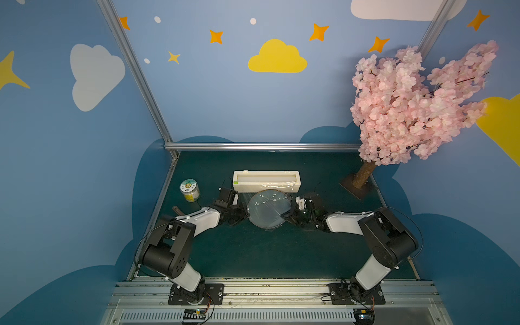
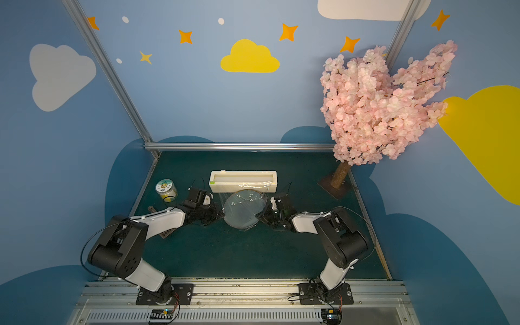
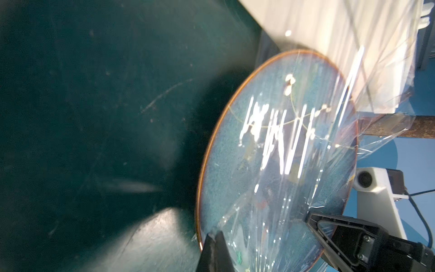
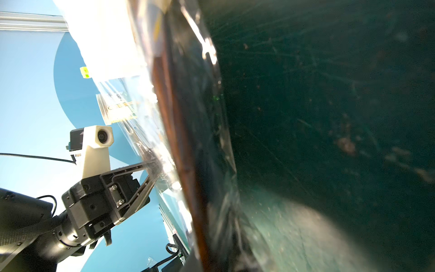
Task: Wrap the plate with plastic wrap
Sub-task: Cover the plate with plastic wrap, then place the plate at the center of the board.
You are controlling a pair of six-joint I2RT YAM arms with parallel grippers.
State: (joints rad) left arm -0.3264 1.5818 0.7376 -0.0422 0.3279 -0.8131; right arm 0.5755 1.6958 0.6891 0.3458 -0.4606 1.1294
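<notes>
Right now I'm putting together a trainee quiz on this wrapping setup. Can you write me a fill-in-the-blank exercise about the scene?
1. The left claw and the right claw sit at opposite edges of the plate, each ___ on the plastic wrap.
2. The yellow-labelled jar stands on the ___ arm's side of the cream dispenser box.
3. The blossoms of the artificial tree are ___.

Missing words: shut; left; pink.
</notes>
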